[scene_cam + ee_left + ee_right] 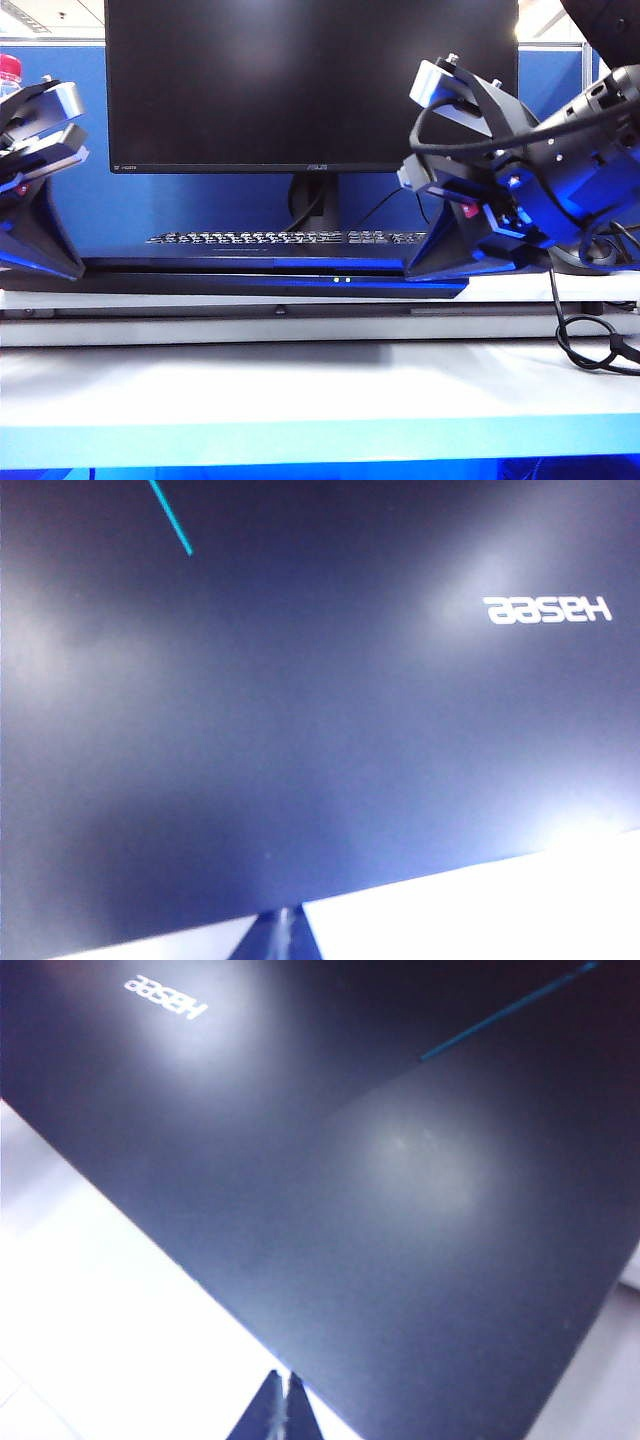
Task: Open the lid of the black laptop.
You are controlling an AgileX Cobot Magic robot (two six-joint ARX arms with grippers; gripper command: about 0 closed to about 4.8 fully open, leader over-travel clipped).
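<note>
Laptop first: the wide, slim black laptop with the blue sheen lies on the white table with its lid slightly raised, its long axis running side to side across the exterior view, two small white lights on the front edge facing me. Its thin dark lid fills both wrist views, the "Hasee" mark reading upside down in each, so I judge both cameras look at it from the front side.

I have the left gripper down at the left end of the lid and the right gripper down near the right end; each appears to have its fingertips at the lid's front edge, in the gap between lid and base, though I cannot tell true contact. In each wrist view the fingertips show as a narrow dark wedge with only a sliver between them, so both read to me as pressed together, pinching nothing.

What the lift turns on, as I see it: the front lip is right at the tips of both tools, while the hinge line is at the back, toward the large black ASUS monitor and the separate black keyboard. Both arms seem about equally near that lip
</note>
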